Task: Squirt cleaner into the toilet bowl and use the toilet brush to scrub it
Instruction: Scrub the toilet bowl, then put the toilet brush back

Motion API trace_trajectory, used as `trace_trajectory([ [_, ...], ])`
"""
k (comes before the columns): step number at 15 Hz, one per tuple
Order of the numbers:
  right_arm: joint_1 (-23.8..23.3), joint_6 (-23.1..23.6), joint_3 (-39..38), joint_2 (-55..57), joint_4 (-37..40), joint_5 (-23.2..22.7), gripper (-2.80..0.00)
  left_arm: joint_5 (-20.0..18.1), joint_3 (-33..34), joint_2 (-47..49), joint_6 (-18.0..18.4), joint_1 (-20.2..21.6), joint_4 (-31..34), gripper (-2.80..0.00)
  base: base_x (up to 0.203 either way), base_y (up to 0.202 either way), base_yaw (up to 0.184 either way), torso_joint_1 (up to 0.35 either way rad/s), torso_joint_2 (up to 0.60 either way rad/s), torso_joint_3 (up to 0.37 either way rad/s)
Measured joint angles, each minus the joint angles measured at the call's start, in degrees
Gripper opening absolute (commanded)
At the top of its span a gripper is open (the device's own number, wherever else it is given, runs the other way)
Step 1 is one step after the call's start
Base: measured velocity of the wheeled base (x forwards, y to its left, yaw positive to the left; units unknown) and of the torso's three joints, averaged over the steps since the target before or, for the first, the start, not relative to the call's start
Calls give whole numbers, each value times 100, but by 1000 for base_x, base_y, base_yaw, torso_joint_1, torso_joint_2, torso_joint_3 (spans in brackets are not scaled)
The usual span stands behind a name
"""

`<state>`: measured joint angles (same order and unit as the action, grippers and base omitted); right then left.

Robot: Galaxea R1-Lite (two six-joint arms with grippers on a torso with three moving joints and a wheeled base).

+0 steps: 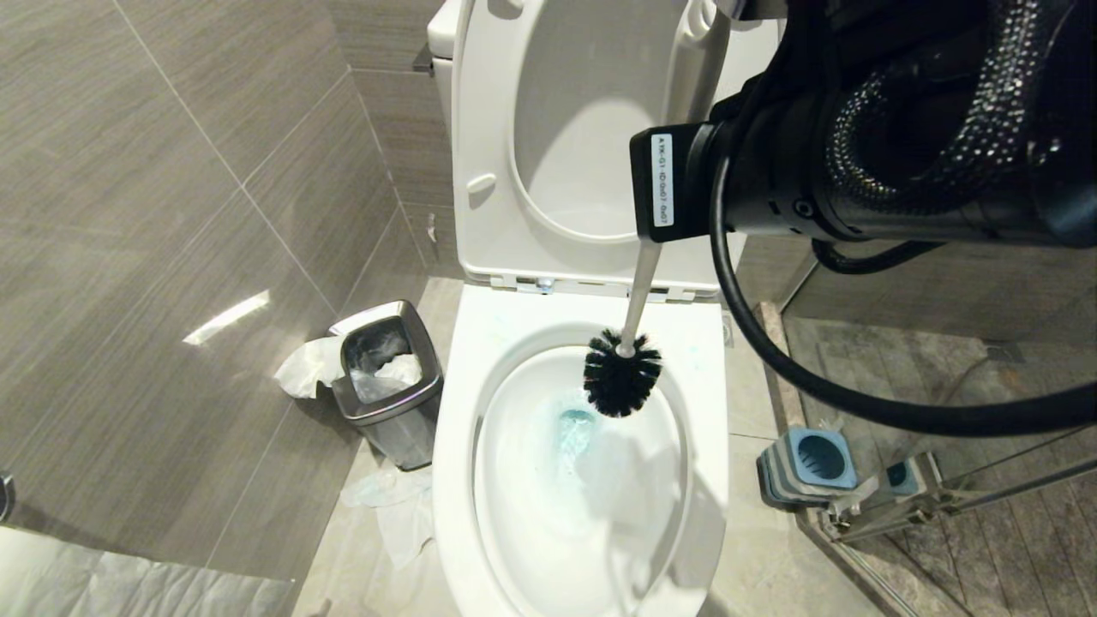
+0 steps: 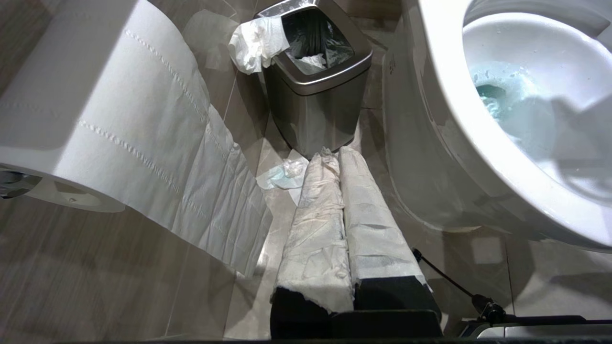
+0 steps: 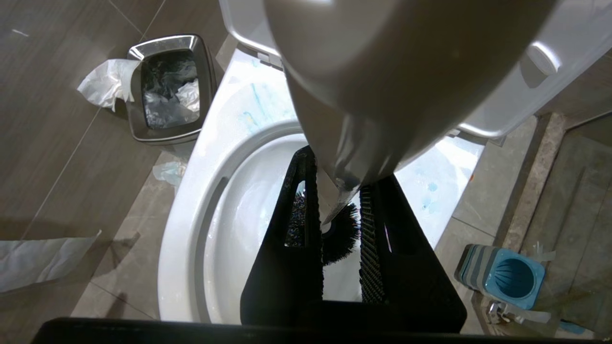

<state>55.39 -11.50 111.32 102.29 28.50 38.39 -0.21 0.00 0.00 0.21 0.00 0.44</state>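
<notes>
My right gripper [image 1: 667, 182] is shut on the thin white handle of the toilet brush [image 1: 623, 377], whose dark bristle head hangs over the back slope inside the toilet bowl [image 1: 454, 446]. Pale blue cleaner [image 1: 576, 428] tints the water in the bowl's drain. In the right wrist view the handle runs between the jaws of the right gripper [image 3: 339, 172], with the toilet brush head [image 3: 342, 234] beyond them over the toilet bowl [image 3: 186, 215]. Faint blue cleaner streaks [image 3: 258, 102] mark the rim. My left gripper [image 2: 334, 155] is parked low beside the toilet bowl [image 2: 444, 143], shut, its fingers wrapped in white paper.
The raised seat and lid [image 1: 583, 128] stand behind the bowl. A square steel waste bin [image 1: 390, 377] sits on the floor to the left, with paper scraps around it. The blue-and-grey brush holder [image 1: 810, 463] stands to the right by a glass door frame [image 1: 943, 497]. A toilet paper roll [image 2: 95, 119] hangs near my left arm.
</notes>
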Motion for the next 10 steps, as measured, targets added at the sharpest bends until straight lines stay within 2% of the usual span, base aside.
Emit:
trace_trajectory([
  [3,-2,1,2,2,7,22,-280,2,0,0,-5,0,2,-280,0,0,0,0,0,0],
  [6,-38,10,-5,-20,40,323,-280,0,0,0,-1,0,0,-280,0,0,0,0,0,0],
  [10,-259,15,-43,-132,138,331,-280,0,0,0,-1,0,1,-280,0,0,0,0,0,0],
])
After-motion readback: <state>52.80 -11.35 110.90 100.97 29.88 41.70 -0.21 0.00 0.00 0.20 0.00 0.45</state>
